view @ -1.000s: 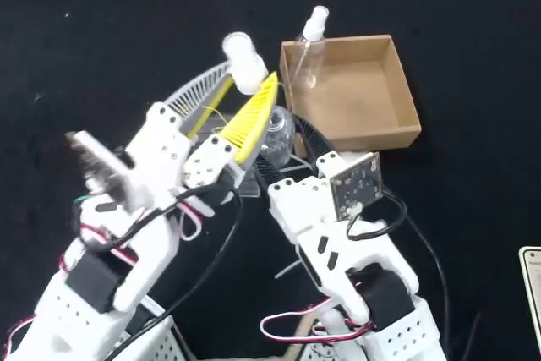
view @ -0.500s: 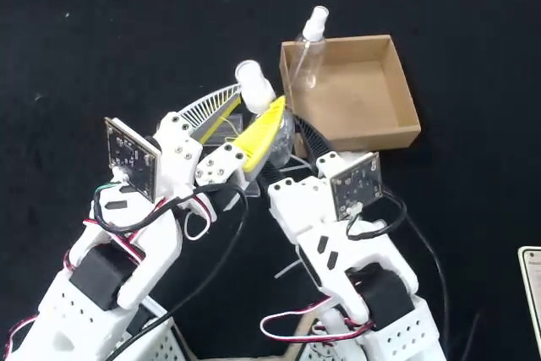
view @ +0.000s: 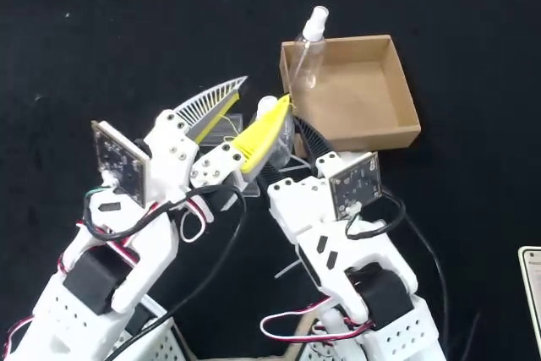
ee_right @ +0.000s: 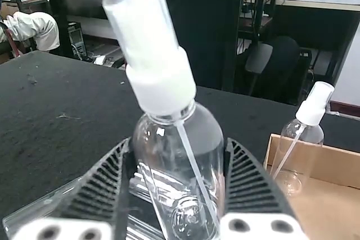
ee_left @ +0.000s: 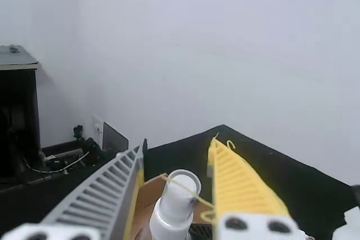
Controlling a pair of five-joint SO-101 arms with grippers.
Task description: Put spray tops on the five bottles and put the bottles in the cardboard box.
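A black table runs under both arms. The left arm and right arm rise from its near edge and lean toward each other, meeting just beside the near corner of the cardboard box. The box is open at the top and sits on the table past the right arm.

The right gripper is closed on a clear bottle. One black finger presses on each side of the bottle's body. The bottle is held off the table, close to the box wall but outside it. A white spray top sits on its neck, leaning a little to one side, and its thin tube runs down inside the bottle.

The left gripper is over that same spray top with its fingers apart. In the left wrist view the grey finger and the yellow finger stand on either side of the top, with a narrow gap on each side.

A second bottle stands upright inside the box. It is in the far corner, on the side nearer the left arm. It already has its own white sprayer, which sticks up above the box rim.
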